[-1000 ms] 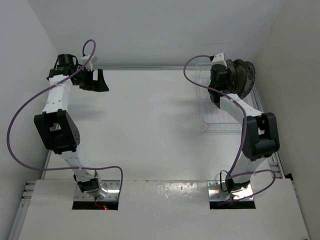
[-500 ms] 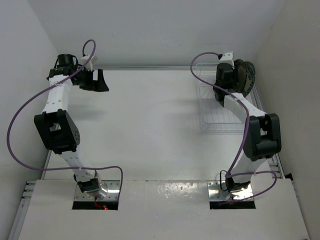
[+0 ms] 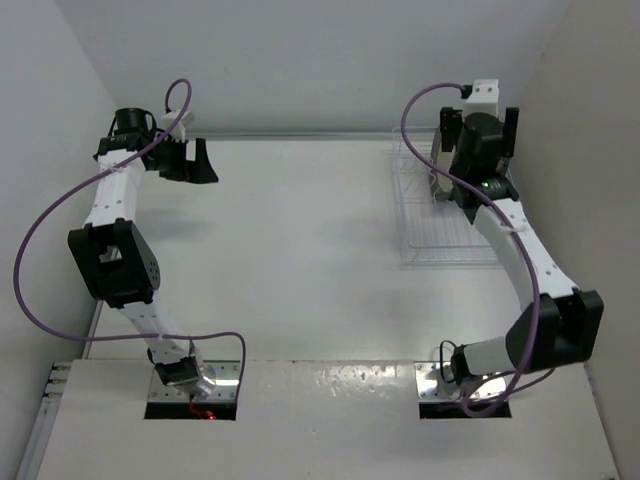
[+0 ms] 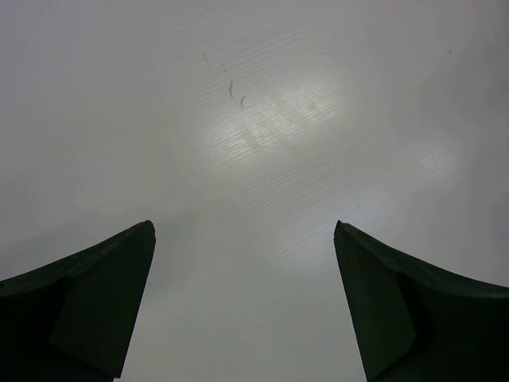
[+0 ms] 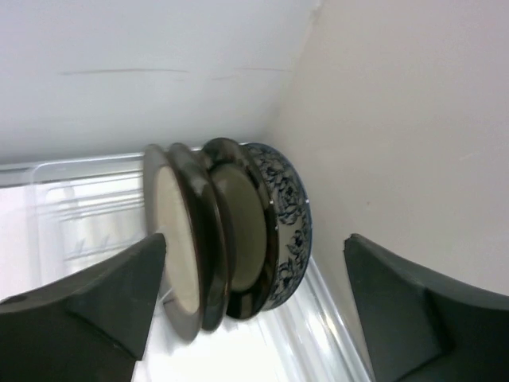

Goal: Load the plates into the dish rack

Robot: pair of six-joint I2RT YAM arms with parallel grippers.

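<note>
Several plates stand on edge, close together, at the far end of the dish rack [image 5: 71,231]. In the right wrist view I see a cream plate with a dark rim [image 5: 176,251], another dark-rimmed one [image 5: 242,227] and the blue floral plate [image 5: 290,215] nearest the wall. My right gripper [image 5: 254,243] is open and apart from them, holding nothing. From above, the right wrist [image 3: 480,140] hides the plates over the dish rack [image 3: 440,220]. At the far left my left gripper [image 3: 190,160] is open over the bare table [image 4: 254,135], its fingertips [image 4: 143,239] wide apart.
The side wall [image 5: 398,119] runs right beside the rack and the floral plate. The back wall [image 3: 300,60] stands just behind both grippers. The near end of the rack [image 3: 445,245] holds no plates. A purple cable [image 3: 415,120] loops off the right wrist.
The right gripper went from shut to wide open, letting go of a plate in the rack, and the right arm lifted and drew back. The left arm stayed still.
</note>
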